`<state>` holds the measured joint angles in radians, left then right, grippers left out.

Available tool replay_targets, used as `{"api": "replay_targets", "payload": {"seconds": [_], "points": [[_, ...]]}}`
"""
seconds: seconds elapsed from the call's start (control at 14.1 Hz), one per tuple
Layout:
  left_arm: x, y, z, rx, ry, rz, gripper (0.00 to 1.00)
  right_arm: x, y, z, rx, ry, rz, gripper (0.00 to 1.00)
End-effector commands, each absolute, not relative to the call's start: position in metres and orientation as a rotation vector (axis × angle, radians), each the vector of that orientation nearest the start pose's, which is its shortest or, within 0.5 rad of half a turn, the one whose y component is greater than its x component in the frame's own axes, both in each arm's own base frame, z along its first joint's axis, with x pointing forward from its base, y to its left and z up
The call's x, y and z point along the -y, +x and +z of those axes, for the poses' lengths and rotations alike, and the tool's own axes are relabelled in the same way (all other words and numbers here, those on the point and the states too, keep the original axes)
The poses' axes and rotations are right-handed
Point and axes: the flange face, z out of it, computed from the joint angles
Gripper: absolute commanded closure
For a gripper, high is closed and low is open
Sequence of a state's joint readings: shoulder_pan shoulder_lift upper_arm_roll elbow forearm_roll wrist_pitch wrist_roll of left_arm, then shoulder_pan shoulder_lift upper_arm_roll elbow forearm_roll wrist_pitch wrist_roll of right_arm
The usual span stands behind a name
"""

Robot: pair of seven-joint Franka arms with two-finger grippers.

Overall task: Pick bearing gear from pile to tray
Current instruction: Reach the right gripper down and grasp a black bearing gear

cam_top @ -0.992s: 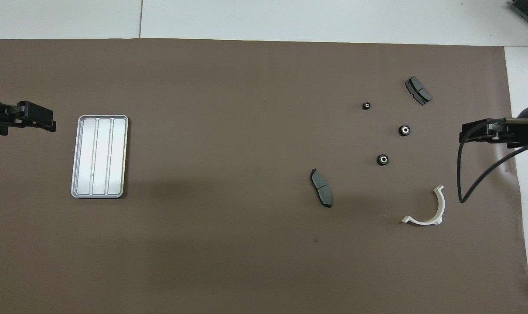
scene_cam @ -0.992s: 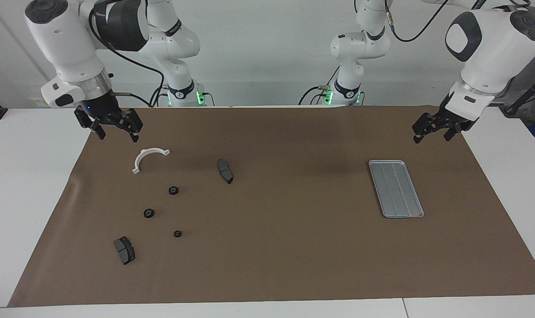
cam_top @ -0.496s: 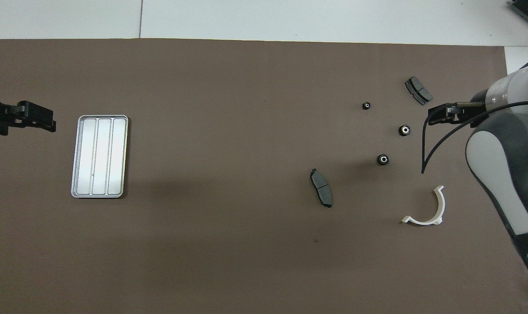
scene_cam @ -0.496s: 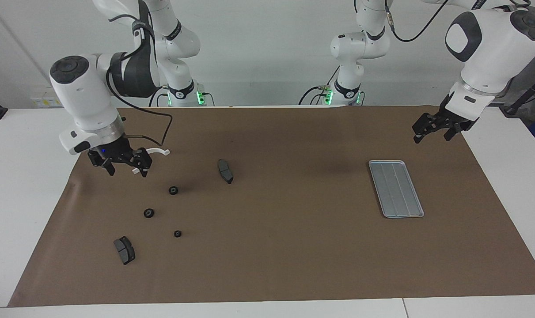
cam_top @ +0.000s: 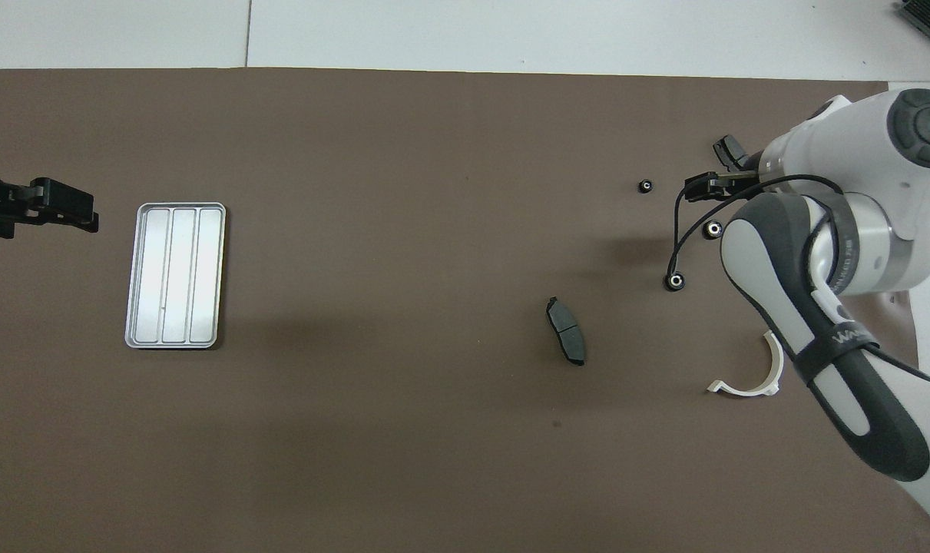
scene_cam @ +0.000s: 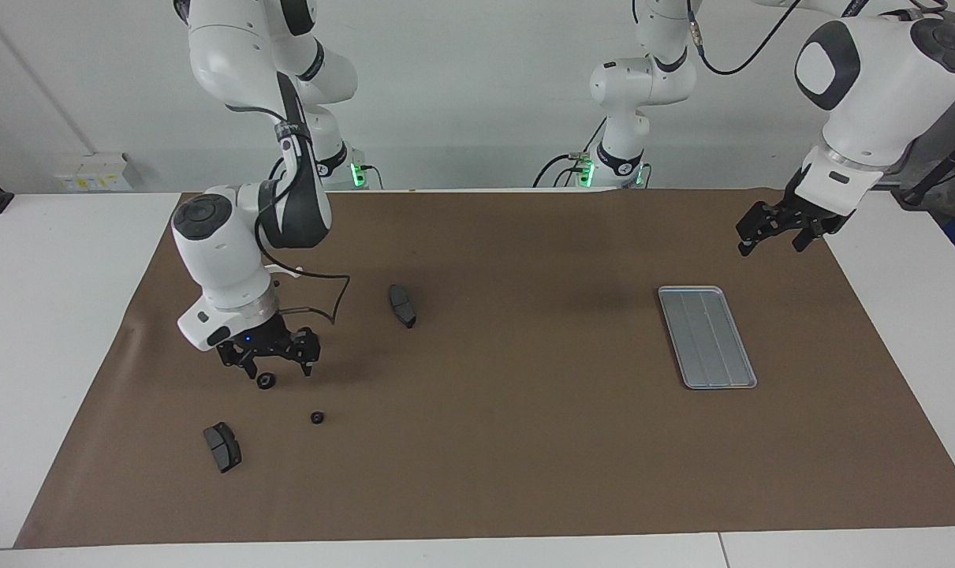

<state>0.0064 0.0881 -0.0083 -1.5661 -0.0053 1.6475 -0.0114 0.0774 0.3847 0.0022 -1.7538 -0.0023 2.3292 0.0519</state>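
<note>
Three small black bearing gears lie in the pile at the right arm's end of the mat: one, one farther from the robots, and one that my right hand hides in the facing view. My right gripper is open and over the pile, still well above the gears, not touching them. The silver ridged tray lies empty at the left arm's end. My left gripper is open and waits in the air beside the tray.
One dark brake pad lies toward the mat's middle, and another is the pile's farthest part. The white half-ring bracket lies nearer to the robots, partly under the right arm. A brown mat covers the table.
My right arm has swung out from the mat's corner and come down over the gears, past the white bracket. The left arm and all parts have stayed put.
</note>
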Motion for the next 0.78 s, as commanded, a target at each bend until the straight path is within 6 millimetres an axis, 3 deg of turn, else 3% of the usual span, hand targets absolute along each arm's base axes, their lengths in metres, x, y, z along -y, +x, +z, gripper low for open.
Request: {"api": "replay_targets", "payload": {"seconds": [0.0,0.14,0.71], "points": [[-0.001,0.578,0.586,0.01,-3.128,-0.005,0.0,-0.069,0.68,0.337,0.042,-3.077,-0.342,0.0],[-0.001,0.578,0.586,0.01,-3.128,-0.005,0.0,-0.08,0.686,0.314,0.061,-3.063,-0.377,0.0],[-0.001,0.578,0.586,0.01,-3.128,-0.005,0.0,-0.078,0.691,0.3,0.065,-3.058,-0.412,0.0]]}}
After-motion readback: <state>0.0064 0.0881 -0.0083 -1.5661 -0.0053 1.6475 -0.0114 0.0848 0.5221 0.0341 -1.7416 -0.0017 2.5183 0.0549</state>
